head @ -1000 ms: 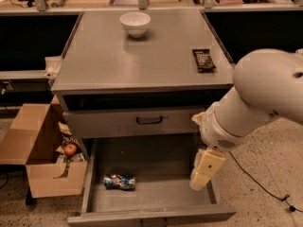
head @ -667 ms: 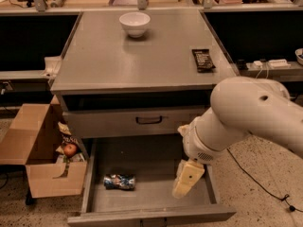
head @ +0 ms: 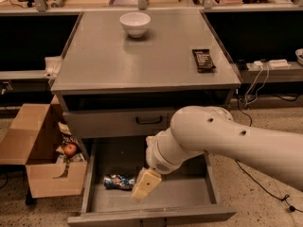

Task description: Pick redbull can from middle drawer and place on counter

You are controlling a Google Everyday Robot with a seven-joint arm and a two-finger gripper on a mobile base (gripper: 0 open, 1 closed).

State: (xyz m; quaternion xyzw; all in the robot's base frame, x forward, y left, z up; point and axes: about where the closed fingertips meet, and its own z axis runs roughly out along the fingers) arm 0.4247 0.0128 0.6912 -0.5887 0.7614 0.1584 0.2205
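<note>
At the far left a cardboard box (head: 33,160) with an apple (head: 70,149) in it stands on the floor beside the cabinet and has no part in the job. Just right of it the middle drawer (head: 189,193) is pulled fully open, so access is done. The redbull can (head: 118,181) lies on its side on the left part of the drawer floor, not yet gripped or lifted. The tool (head: 146,185) hangs low inside the drawer just right of the can, very close to it or perhaps touching its end; the tool is fully apart. The white arm (head: 227,141) reaches in from the right and hides much of the drawer's right half. Above, the surface (head: 142,65) carries only a white bowl (head: 135,23) at the far middle and a dark snack bar (head: 203,60) at the right, so nothing is delivered there. We judge the task to be early: the grasp, the lift out of the drawer and the placing on the surface all remain. Against the earlier frames, the can lies in the same spot, while the tool has travelled from the right half of the drawer leftward and slightly nearer, closing almost the whole gap to the can, and the arm has swung left with it.
</note>
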